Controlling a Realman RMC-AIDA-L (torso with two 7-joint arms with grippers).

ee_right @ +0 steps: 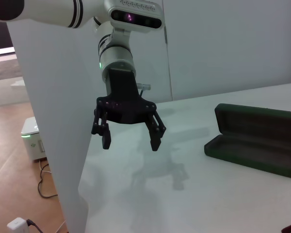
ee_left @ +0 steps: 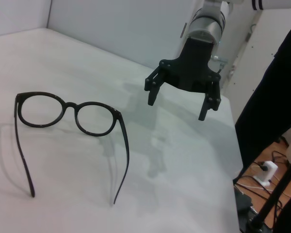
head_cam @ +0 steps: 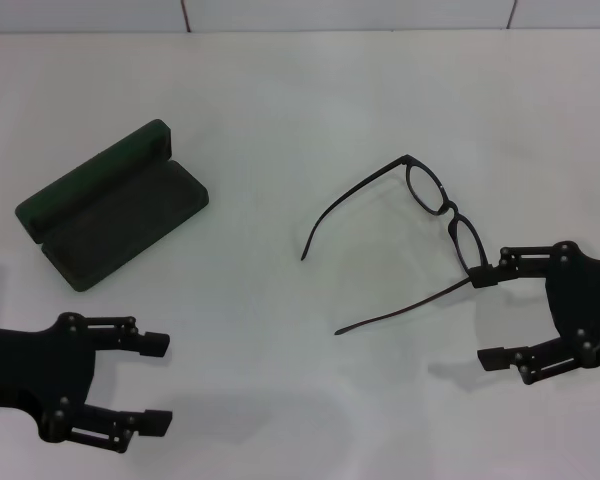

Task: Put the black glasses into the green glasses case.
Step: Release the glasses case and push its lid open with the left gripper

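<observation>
On the white table (head_cam: 300, 90) there are two grippers, one green glasses case (head_cam: 115, 205) and one black glasses (head_cam: 410, 235). The left gripper (head_cam: 158, 382) hovers near the case with fingers spread wide and holds nothing. The right gripper (head_cam: 490, 318) is also wide open, its fingertips in the air, well clear of the temple hinge. The case lies open at the left; the glasses lie unfolded, well apart from it.

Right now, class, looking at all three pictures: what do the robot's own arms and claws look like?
Both claws are matte black, each with two fingers built from jointed linkage bars dotted with small metal screws. The left claw and right claw look alike. Each sits on a silver-grey cylindrical wrist leading into a white arm with black rings. On the left arm, a small green light glows at the wrist, and a thin cable runs beside the claw mount.
</observation>
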